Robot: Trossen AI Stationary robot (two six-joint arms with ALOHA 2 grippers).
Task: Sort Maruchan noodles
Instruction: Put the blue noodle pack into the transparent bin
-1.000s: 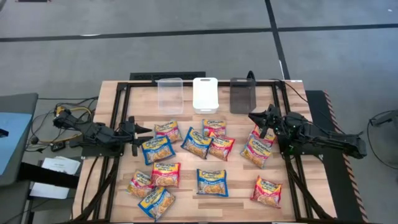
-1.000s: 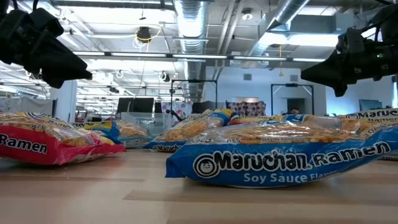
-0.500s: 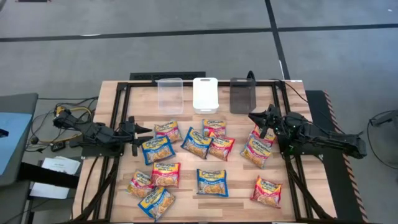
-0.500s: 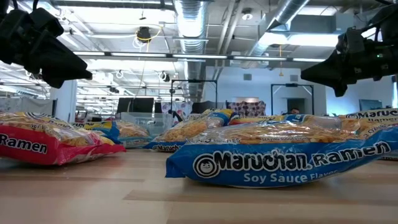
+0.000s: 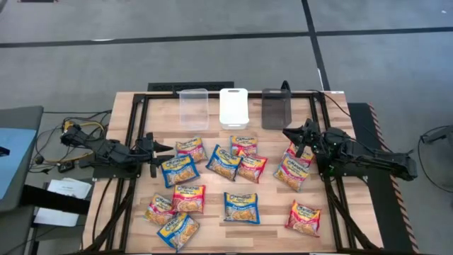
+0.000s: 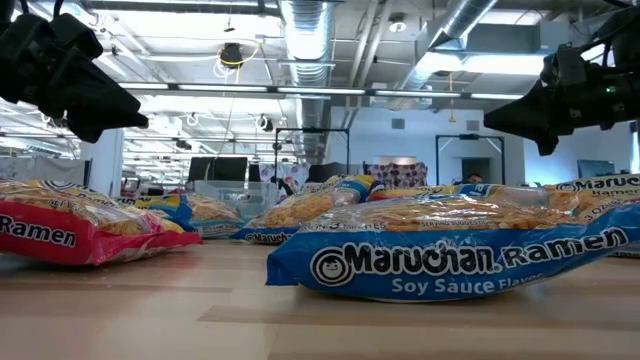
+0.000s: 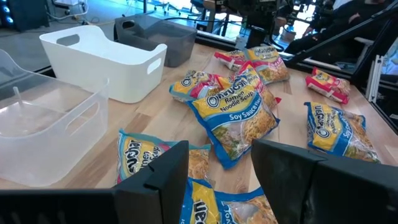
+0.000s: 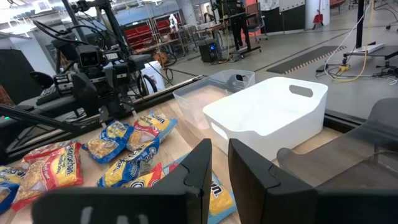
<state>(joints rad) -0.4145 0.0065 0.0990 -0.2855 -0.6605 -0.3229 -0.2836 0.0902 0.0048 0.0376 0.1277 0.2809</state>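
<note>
Stillness over the noodle pile

Nothing has shifted on the table in the last second: both arms hang where they were and every packet lies as it did. The left gripper (image 5: 157, 150) sits at mid-left of the high view, its fingers parted with a clear gap and nothing between them, just beside a blue-and-yellow packet (image 5: 178, 170). The right gripper (image 5: 291, 134) hovers at mid-right, its fingers drawn close with only a narrow slot between them, also empty, just above a red-and-yellow packet (image 5: 300, 151).

The Maruchan noodles (image 5: 242, 207) are all spread loose across the middle and lower part of the wooden table (image 5: 212, 230), about a dozen of them, some overlapping. Along the upper edge stand the clear bin (image 5: 193, 108), the white bin (image 5: 233, 106) and the dark bin (image 5: 276, 108), and I see no packet in any of them.

To my eye the sorting has not begun; this pause looks like the wait before a first pick.
</note>
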